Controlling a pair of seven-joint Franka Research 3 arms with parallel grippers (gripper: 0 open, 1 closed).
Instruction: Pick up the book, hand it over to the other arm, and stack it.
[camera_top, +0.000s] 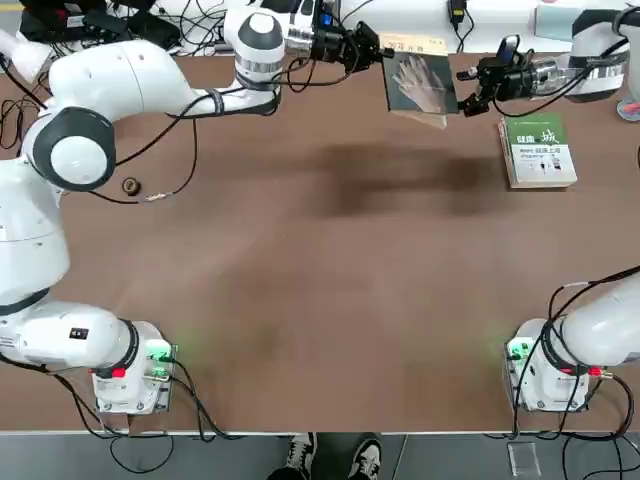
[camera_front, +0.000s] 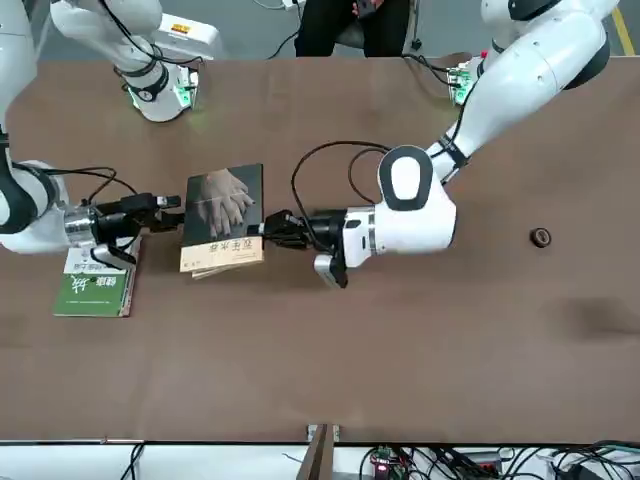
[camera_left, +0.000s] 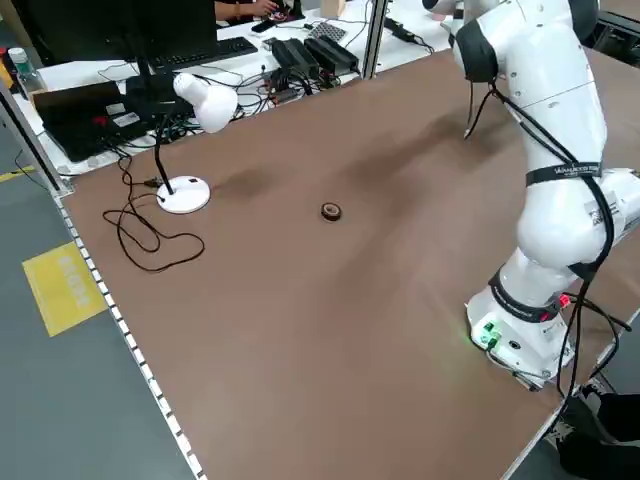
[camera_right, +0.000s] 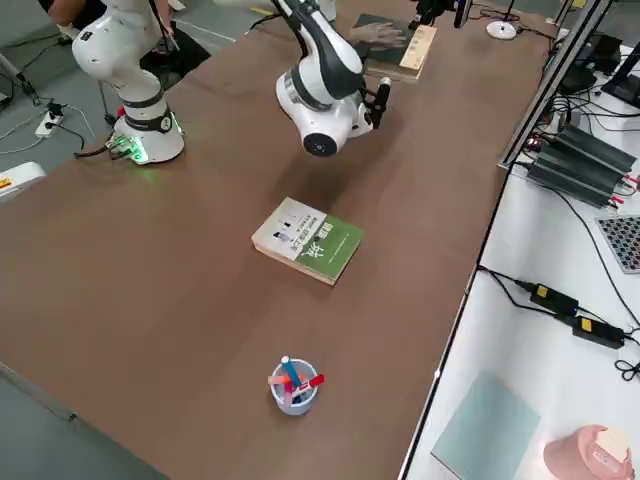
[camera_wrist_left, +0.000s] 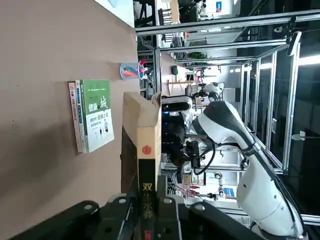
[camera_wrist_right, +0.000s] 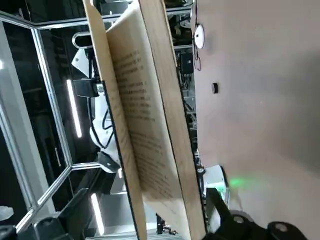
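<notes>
Hanging above the counter (camera_top: 300, 300), the book (camera_top: 420, 90) sits clamped in the left gripper (camera_top: 386, 54); the right gripper (camera_top: 464, 90) stands wide open at its opposite edge, holding nothing, and because the pages splay apart, closing could catch only some, letting the rest flop or tear at handover

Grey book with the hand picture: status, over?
Left hand gripping the book by its spine, above the table. Right hand open at the book's free edge, no grip. Green-and-white book lying close by on the table.
</notes>
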